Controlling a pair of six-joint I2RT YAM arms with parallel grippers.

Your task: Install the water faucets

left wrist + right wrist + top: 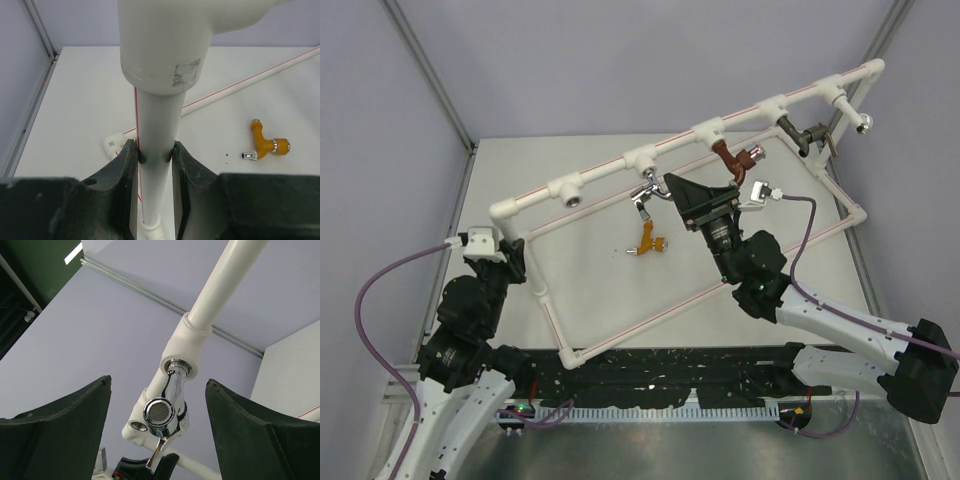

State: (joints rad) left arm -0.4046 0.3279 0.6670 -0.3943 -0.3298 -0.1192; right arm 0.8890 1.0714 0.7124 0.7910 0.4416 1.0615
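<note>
With the right gripper (157, 385) spread wide either side of the chrome faucet (165, 412), already in its tee socket (182, 347): close on the body, not the handle, and twist gently. Steady the pipe frame (160, 50) with the left gripper (155, 150), clamped on its post. Orange faucet (262, 142) next, off the counter (85, 100).

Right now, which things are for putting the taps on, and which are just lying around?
For the job:
- shiny chrome tap at a frame socket
- orange-yellow tap on the table
- red-brown tap and dark grey tap on the white pipe frame
- left gripper clamping the frame
- right gripper, open around the chrome tap

Just lying about:
- purple cables
- black slotted rail
</note>
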